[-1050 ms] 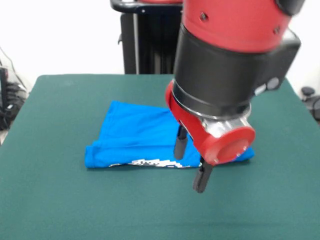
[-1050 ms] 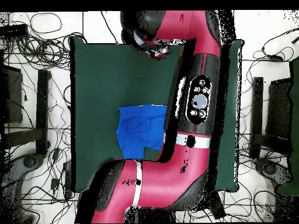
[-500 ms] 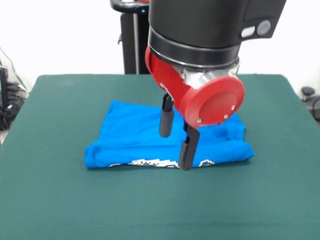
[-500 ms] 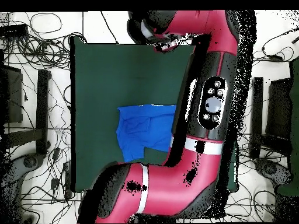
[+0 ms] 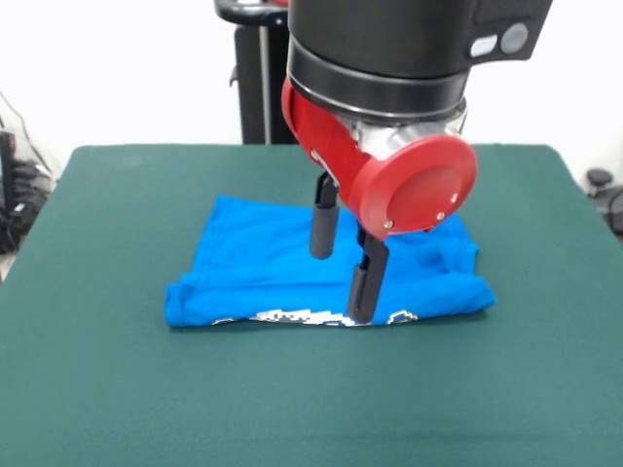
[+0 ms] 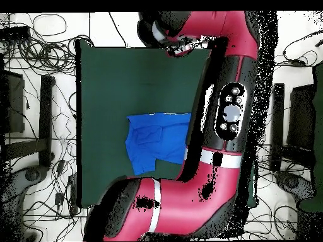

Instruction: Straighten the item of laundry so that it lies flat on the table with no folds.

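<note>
The end effector [image 5: 343, 263] hangs spread open in front of the folded blue T-shirt [image 5: 263, 265] mid-worktop [image 5: 107, 389]. Probably light, limp cloth; pinching the shirt's near folded edge looks best.

arm: reaching down from above – wrist tilted | end effector [image 5: 344, 261]: two black fingers spread apart

White wall [image 5: 127, 68] behind; cables [image 6: 38, 44] strewn on pale floor [image 6: 299, 25].
</note>
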Tool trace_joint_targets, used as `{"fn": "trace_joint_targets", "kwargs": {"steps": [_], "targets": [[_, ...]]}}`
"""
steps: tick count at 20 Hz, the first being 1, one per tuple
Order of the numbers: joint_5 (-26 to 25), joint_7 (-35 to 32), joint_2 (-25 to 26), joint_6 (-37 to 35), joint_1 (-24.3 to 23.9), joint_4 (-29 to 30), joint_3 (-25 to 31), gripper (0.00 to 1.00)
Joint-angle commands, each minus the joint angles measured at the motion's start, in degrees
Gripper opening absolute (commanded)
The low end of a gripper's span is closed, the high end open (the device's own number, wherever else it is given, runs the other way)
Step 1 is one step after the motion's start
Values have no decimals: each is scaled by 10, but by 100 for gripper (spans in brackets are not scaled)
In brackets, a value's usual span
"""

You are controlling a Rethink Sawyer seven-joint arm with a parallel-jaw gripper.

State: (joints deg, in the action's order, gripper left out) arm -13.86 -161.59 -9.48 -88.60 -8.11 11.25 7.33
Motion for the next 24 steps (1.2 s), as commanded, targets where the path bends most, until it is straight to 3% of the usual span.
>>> {"fn": "trace_joint_targets", "kwargs": {"steps": [1, 8, 19, 24], "targets": [[3, 204, 8, 26, 15, 123, 23, 100], [1, 180, 13, 21, 18, 114, 26, 100], [14, 158, -57, -8, 30, 173, 7, 100], [6, 151, -58, -4, 34, 175, 10, 100]]}}
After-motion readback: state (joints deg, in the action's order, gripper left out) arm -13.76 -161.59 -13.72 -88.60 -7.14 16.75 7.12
